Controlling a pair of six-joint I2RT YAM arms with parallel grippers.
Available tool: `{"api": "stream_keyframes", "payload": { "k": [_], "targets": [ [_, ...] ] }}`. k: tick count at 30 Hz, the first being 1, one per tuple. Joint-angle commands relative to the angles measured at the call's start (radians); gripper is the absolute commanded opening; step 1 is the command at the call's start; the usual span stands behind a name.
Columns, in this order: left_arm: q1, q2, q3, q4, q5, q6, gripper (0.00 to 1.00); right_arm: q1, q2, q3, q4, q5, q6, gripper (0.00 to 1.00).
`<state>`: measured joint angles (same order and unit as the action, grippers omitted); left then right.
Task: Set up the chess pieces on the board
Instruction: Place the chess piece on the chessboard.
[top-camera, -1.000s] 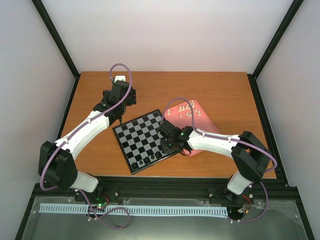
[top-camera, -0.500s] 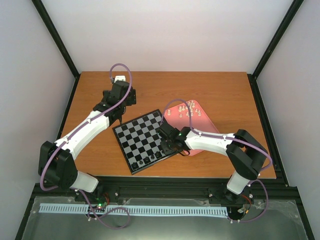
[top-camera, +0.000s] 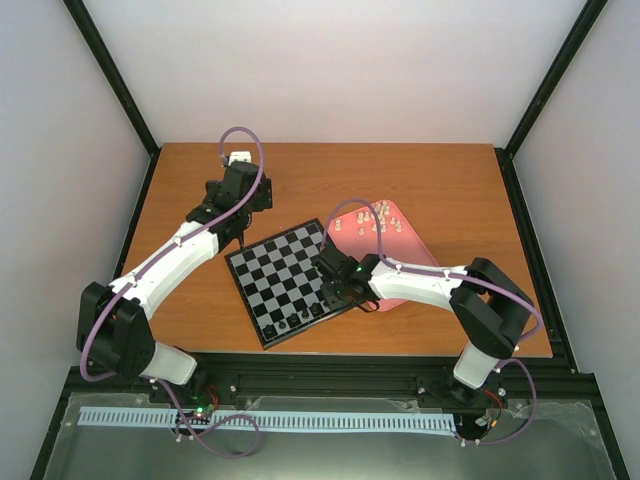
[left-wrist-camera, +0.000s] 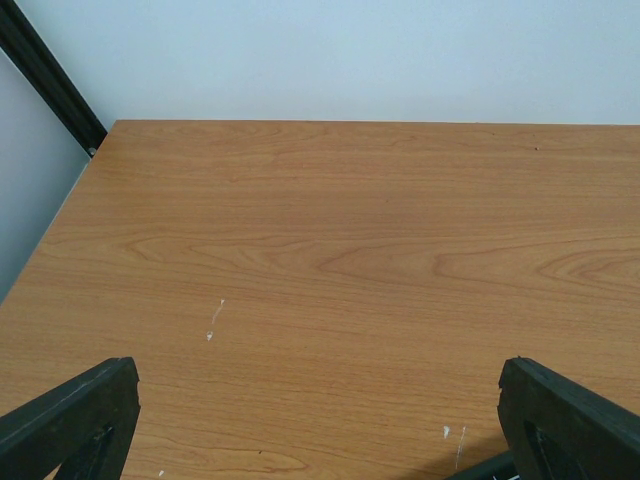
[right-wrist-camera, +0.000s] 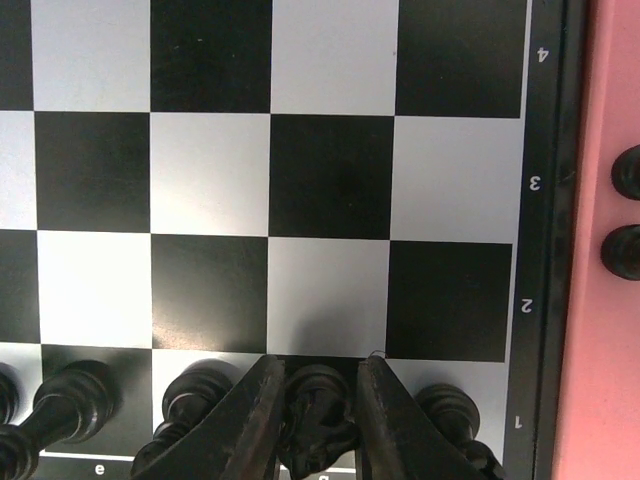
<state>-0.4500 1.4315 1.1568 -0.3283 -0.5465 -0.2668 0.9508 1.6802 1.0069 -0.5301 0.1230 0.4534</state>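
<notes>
— What does the overhead camera give that the wrist cameras miss?

— The whole layout. The table (top-camera: 450, 180) carries the board (top-camera: 285, 280), which lies skewed near the front edge. The pink tray (top-camera: 410, 250) is pushed right against the board's right side, with cream pieces (top-camera: 377, 220) bunched at the tray's far end.

— And the left gripper (top-camera: 240, 238)?

— From above it sits just off the board's far-left corner, and whether it is spread or closed is hard to read there. Its own camera settles that: the fingers (left-wrist-camera: 70, 420) stand wide apart, with only table wood between them.

— The right gripper (top-camera: 335, 293)?

— Overhead it is a dark shape over the board's near-right corner. The right wrist view shows it clamped on a black piece (right-wrist-camera: 318, 420) at the first rank. Neighbouring black pieces (right-wrist-camera: 195, 400) stand on either side in that row. Two stray black pieces (right-wrist-camera: 625, 250) lie on the tray beside the border; the top view cannot resolve them.
</notes>
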Motion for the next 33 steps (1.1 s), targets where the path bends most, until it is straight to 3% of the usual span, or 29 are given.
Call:
{"api": "stream_keyframes", "payload": {
  "k": [1, 19, 30, 33],
  "targets": [
    [-0.009, 0.002, 0.041, 0.025, -0.002, 0.006, 1.0, 0.005, 0.016, -0.011, 0.006, 0.015, 0.008, 0.21],
    [-0.009, -0.006, 0.043, 0.022, -0.002, 0.005, 1.0, 0.007, -0.054, -0.005, -0.006, 0.026, 0.003, 0.29],
    [-0.009, -0.011, 0.054, 0.012, -0.01, 0.005, 1.0, 0.002, -0.131, 0.022, -0.049, 0.111, -0.015, 0.52],
    [-0.009, -0.011, 0.057, 0.008, -0.008, -0.002, 1.0, -0.041, -0.154, 0.021, -0.073, 0.148, -0.019, 0.52]
  ]
}}
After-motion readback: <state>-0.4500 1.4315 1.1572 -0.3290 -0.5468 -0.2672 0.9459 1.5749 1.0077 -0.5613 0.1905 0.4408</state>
